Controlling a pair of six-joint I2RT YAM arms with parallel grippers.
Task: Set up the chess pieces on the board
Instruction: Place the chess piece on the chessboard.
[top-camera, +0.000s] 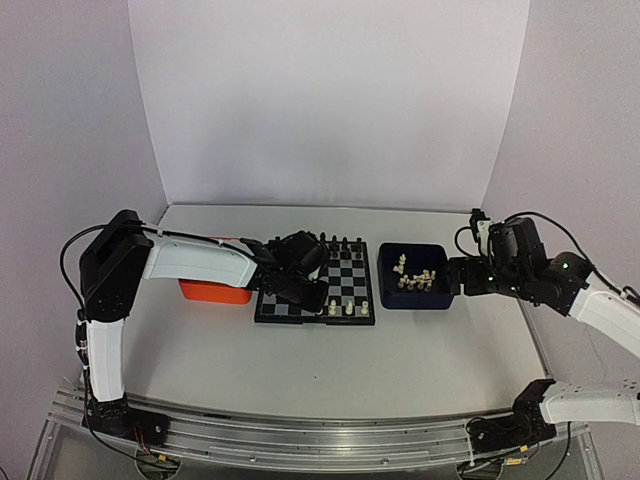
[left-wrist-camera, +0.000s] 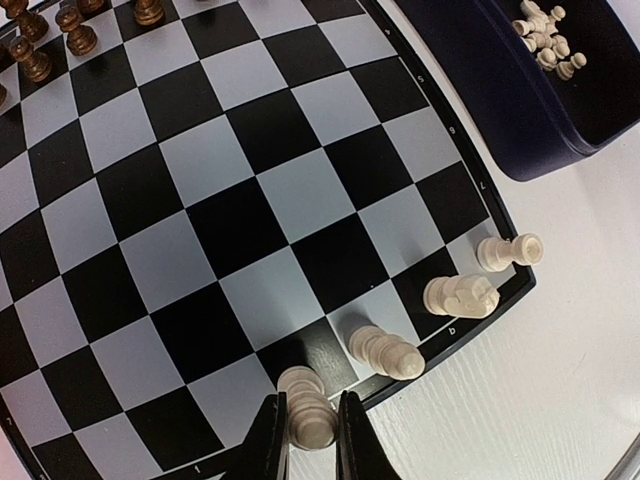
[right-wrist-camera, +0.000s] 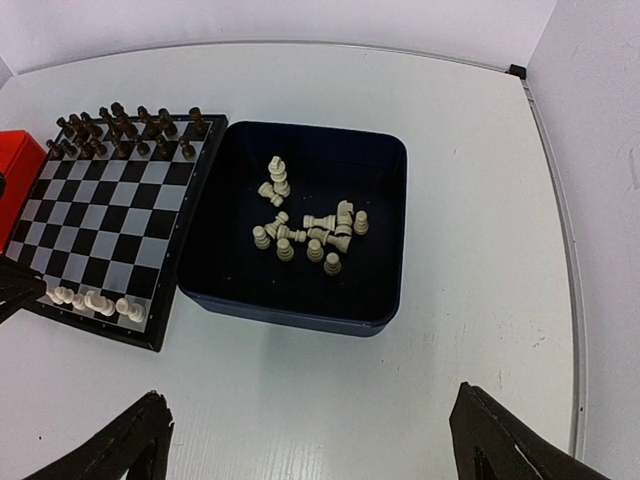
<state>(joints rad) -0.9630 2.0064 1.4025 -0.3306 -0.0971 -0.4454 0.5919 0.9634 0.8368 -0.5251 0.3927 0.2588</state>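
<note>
My left claw (left-wrist-camera: 308, 445) is squeezed nearly shut on one white chess piece (left-wrist-camera: 303, 392), at a black square in the near edge row of the board (left-wrist-camera: 250, 220). Three more white pieces (left-wrist-camera: 385, 352) stand beside it in that row, out to the corner. The black pieces (right-wrist-camera: 125, 130) fill the far side. My right claw (right-wrist-camera: 310, 455) is wide open and holds nothing. It hangs over the table near the dark blue tray (right-wrist-camera: 300, 312), where a heap of white pieces (right-wrist-camera: 305, 235) lies.
</note>
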